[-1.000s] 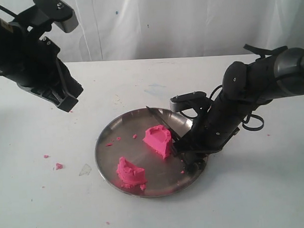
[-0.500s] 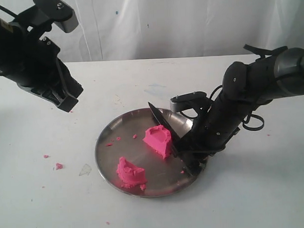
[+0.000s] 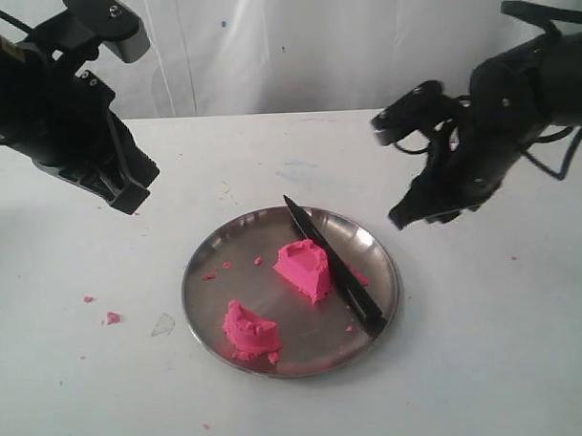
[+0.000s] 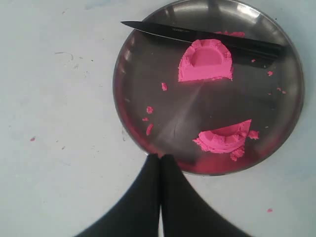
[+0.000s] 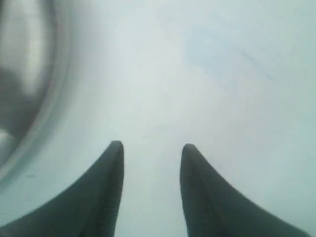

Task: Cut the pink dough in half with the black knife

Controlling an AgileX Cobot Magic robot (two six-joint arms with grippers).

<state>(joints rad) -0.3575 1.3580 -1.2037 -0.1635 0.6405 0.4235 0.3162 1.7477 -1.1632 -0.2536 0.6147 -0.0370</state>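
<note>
Dough (image 4: 205, 61) lies in two pieces on the plate (image 3: 202, 278), so I judge the cut itself to be done. The near half (image 3: 249, 329) sits by the front rim with a few bits round it. Out on the table (image 3: 77, 398) to the left there are loose crumbs (image 3: 111, 318), which I leave alone. The far half (image 3: 302, 268) stands near the middle of the plate, well apart from the first, with its cut face turned toward it.

Just behind that far half lies the knife (image 3: 331, 266), flat on the plate, tip toward the back rim and handle at the front right rim. It is hard against the dough or a hair off it; I cannot tell which.

That is the change. A second ago my right gripper (image 3: 406, 217) was down at the plate with the handle in its jaws and the blade tilted up against the far half. It has since let go and risen clear to the right, over bare table beyond the rim. Its wrist camera shows the jaws partly open with nothing between them.

Farther back on the left, my left gripper (image 4: 160, 160) hangs high where it was, tips pressed together, holding nothing.

With both halves parted and the knife released, I reckon only the retreat remains.
</note>
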